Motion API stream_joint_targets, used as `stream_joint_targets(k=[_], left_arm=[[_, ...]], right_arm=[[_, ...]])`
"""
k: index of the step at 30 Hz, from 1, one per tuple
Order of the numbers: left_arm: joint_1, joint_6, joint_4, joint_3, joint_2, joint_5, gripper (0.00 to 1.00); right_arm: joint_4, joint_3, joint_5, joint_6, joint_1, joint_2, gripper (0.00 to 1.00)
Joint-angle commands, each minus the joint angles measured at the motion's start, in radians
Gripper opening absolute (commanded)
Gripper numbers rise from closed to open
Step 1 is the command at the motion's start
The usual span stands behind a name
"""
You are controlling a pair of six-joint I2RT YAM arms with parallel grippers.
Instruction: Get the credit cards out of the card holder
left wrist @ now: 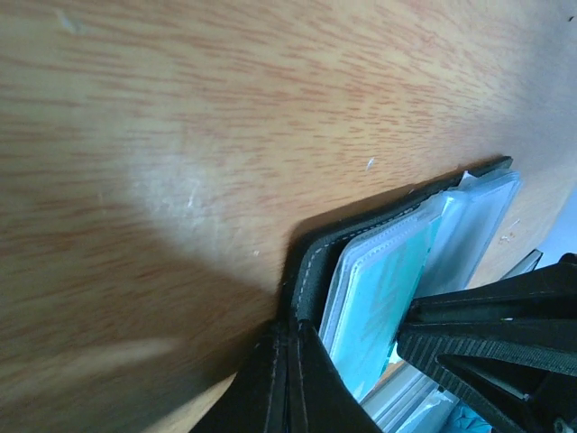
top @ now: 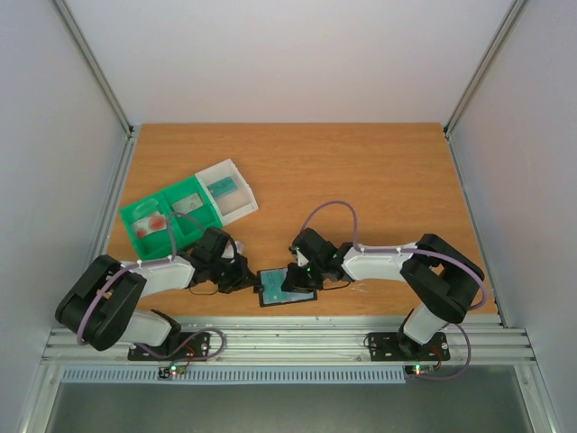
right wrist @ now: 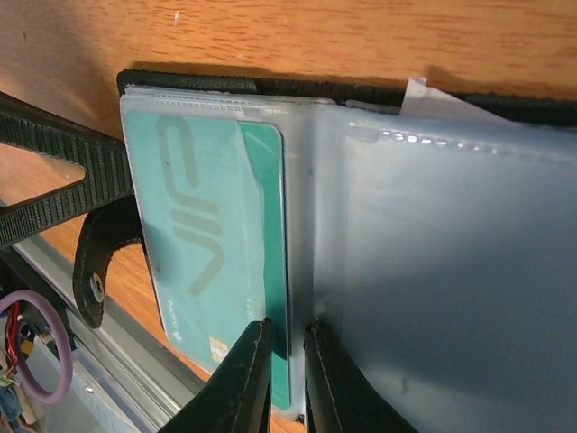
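The black card holder [top: 269,297] lies open near the table's front edge, between the two arms. My left gripper [top: 242,275] is shut on its black stitched cover edge [left wrist: 315,262], fingers [left wrist: 270,388] pressed together. A teal card [right wrist: 198,234] marked VIP sits in a clear sleeve; its dark green edge sticks out toward the fold. My right gripper [right wrist: 288,327] is over the holder [right wrist: 207,83], fingers [right wrist: 257,374] nearly closed, straddling that card edge by the fold. The teal card also shows in the left wrist view [left wrist: 379,289]. The sleeve pages right of the fold look empty.
A green-and-white sorting tray [top: 132,215] stands back left, holding a teal card [top: 221,188], a grey card [top: 189,203] and red-pink cards [top: 155,224]. The metal rail [top: 288,343] runs just in front of the holder. Bare wood lies behind and to the right.
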Motion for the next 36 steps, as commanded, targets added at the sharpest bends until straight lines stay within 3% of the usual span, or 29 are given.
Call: stream_joint_targets(k=[1, 14, 20, 29, 36], left_arm=[[-0.011, 0.011, 0.039, 0.018, 0.031, -0.006, 0.00], [-0.011, 0.015, 0.026, 0.013, 0.026, -0.028, 0.00], [-0.011, 0.016, 0.028, 0.014, 0.029, -0.027, 0.00], [-0.011, 0.011, 0.020, 0.014, 0.006, -0.028, 0.00], [-0.011, 0.014, 0.028, 0.017, 0.018, -0.024, 0.00]], right_arm=[[0.008, -0.019, 0.053, -0.020, 0.003, -0.006, 0.13], [-0.074, -0.043, 0.213, -0.055, 0.002, -0.078, 0.03], [-0.049, -0.040, 0.155, -0.053, 0.002, -0.120, 0.08], [-0.047, -0.010, 0.132, -0.072, 0.002, -0.052, 0.14], [-0.038, -0.018, 0.131, -0.081, 0.002, -0.024, 0.13]])
